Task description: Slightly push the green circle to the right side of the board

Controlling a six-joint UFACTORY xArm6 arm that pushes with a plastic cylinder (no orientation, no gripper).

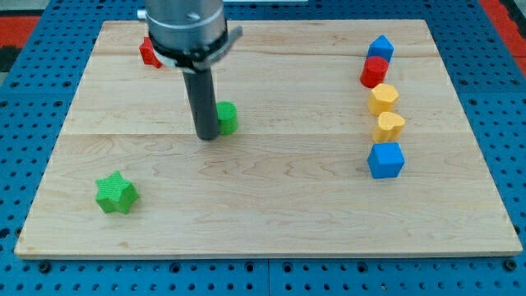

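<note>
The green circle [227,117] sits on the wooden board [263,214] a little left of the middle, partly hidden by my rod. My tip [206,136] rests on the board right against the green circle's left side, touching or nearly touching it. The rod rises from there to the arm's grey body at the view's top.
A green star [116,193] lies at the lower left. A red block [149,53] peeks out at the top left behind the arm. On the right stands a column: blue block [380,48], red cylinder [374,71], two yellow blocks [382,99] [389,126], blue cube [385,159].
</note>
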